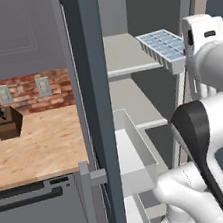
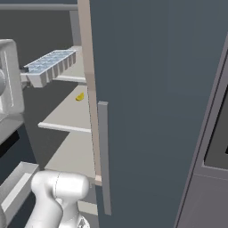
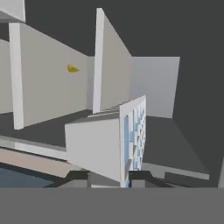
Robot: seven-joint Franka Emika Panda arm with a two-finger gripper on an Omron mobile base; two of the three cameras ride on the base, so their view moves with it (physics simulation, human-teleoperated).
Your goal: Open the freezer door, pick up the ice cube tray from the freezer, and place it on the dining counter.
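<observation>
Freezer [image 1: 125,56] shelves frame one ice cube tray [image 1: 163,49], end effector [image 3: 105,177] clamping it.

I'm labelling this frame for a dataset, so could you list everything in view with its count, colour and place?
ice cube tray: one, pale blue-white, held in the air in front of the freezer shelves
freezer: one, dark grey with pale grey shelves, open ahead
freezer door: one, slate blue-grey, swung open, grey bar handle on it
white bin: one, low in the left base view
small yellow item: one, on a middle shelf
wood counter: one, tan, left of the freezer, brick wall behind
brown wooden box: one, on that counter
pincer: one, dark tips, shut on the ice cube tray
</observation>
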